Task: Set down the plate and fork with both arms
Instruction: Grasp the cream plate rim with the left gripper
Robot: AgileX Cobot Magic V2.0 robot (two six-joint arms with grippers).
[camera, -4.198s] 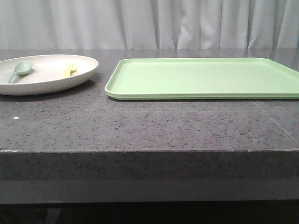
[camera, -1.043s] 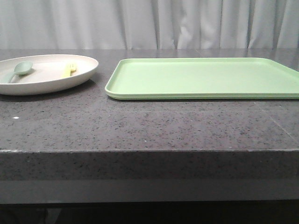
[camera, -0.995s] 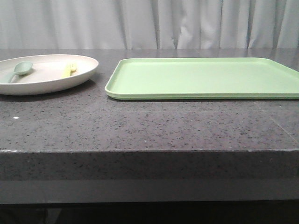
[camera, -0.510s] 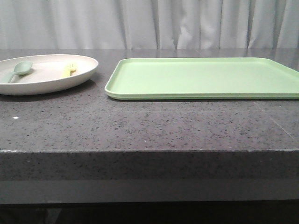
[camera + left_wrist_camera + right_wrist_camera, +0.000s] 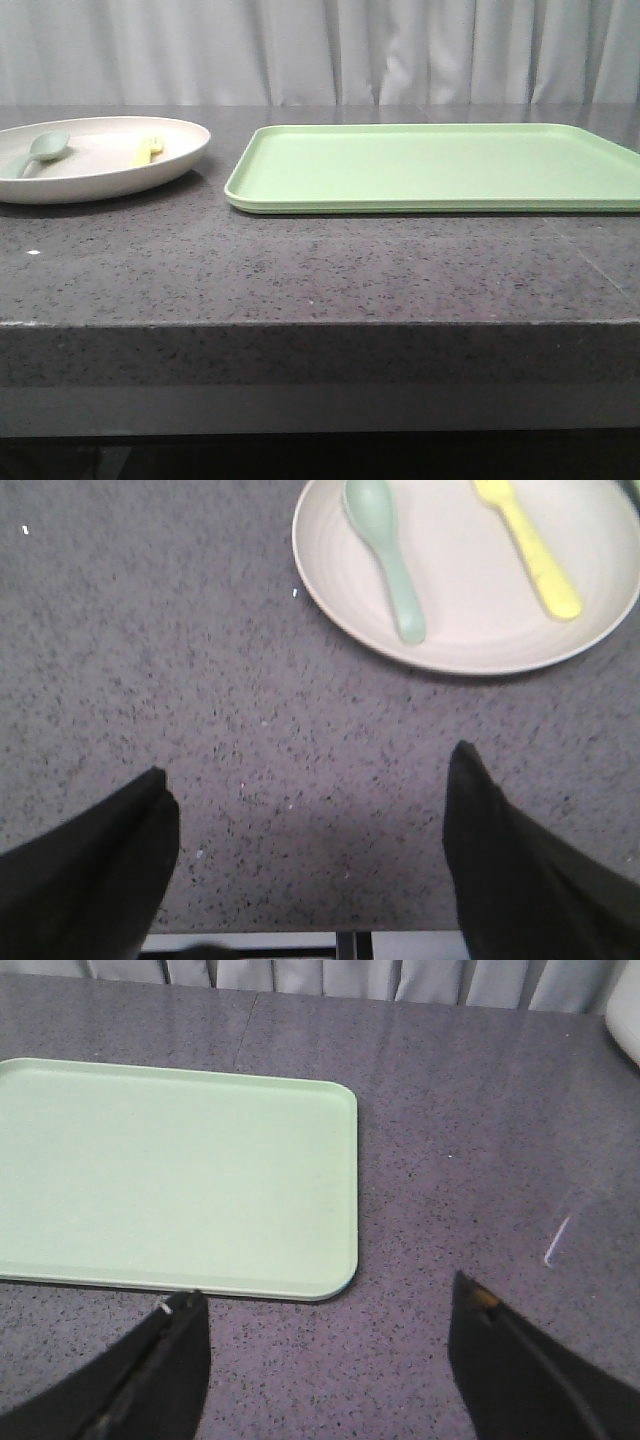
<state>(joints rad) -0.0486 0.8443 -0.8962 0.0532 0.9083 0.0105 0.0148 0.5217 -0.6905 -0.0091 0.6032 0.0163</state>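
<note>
Nothing done yet, judging by the layout. Plate (image 5: 95, 160) resting on the tabletop (image 5: 320, 270) at the far left, just beside the light-green tray (image 5: 435, 165) but apart from it. Fork (image 5: 530, 550) lying inside the plate, next to a grey-green spoon (image 5: 388, 555) (the two not touching). Tray bare in both the front and right wrist views.

Left claw (image 5: 310, 865) spread wide above bare tabletop, near the plate's rim, gripping nothing. Right claw (image 5: 325, 1360) likewise spread wide and gripping nothing, hovering over the tabletop beside the tray's corner. Neither arm showing in the front view.

Left to do, by all appearances: everything. Presumably the plate going onto the tray with one arm and the fork set down with the other, though the exact target spot cannot be told from the pictures.

No brands, labels or readable writing anywhere: plate, fork, spoon and tray all plain. Only small white flecks on the dark speckled tabletop, and one short pale scratch-like mark in the right wrist view.
</note>
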